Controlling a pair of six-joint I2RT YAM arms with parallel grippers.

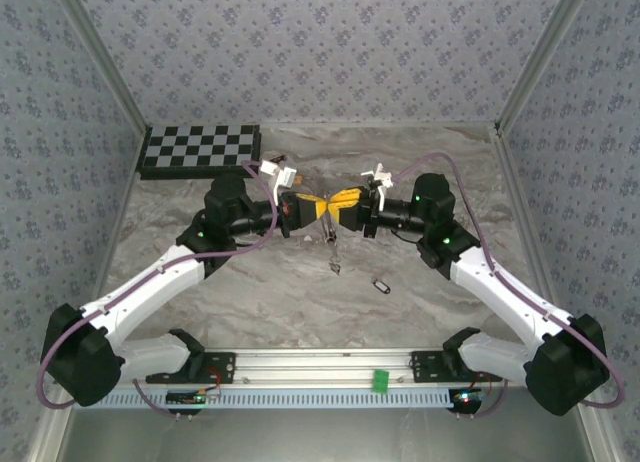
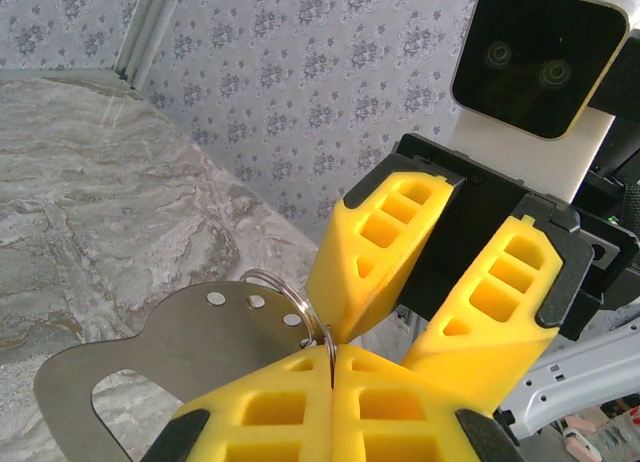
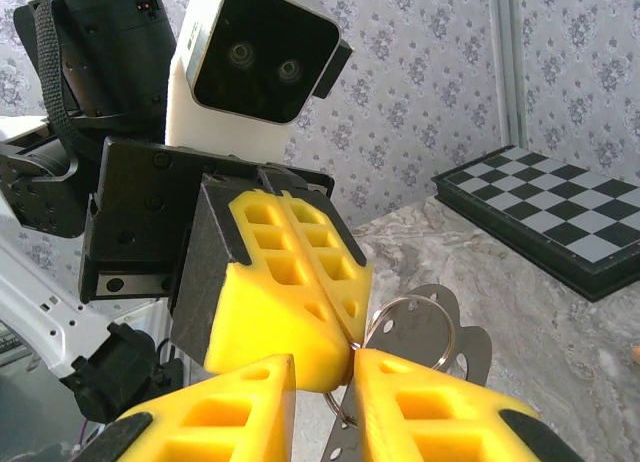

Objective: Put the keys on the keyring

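Observation:
The keyring [image 2: 268, 282] is a silver wire ring threaded through a flat grey metal plate [image 2: 150, 367]. My left gripper [image 2: 331, 350] is shut on the ring's wire, and the plate hangs below it above the table [image 1: 332, 250]. My right gripper [image 3: 325, 367] is open, its yellow fingers [image 2: 385, 247] tip to tip with the left gripper's. The ring [image 3: 412, 320] passes the gap between its jaws, and one fingertip touches the ring by the left gripper's tips. Both grippers meet at mid-table [image 1: 328, 206]. One of the keys [image 1: 379, 284], black-headed, lies on the table to the right of the plate.
A checkerboard [image 1: 200, 149] lies at the back left of the marble table [image 1: 250, 282], and it also appears to the right in the right wrist view [image 3: 560, 217]. Patterned walls close in the back and both sides. A small green piece [image 1: 380, 380] sits on the front rail.

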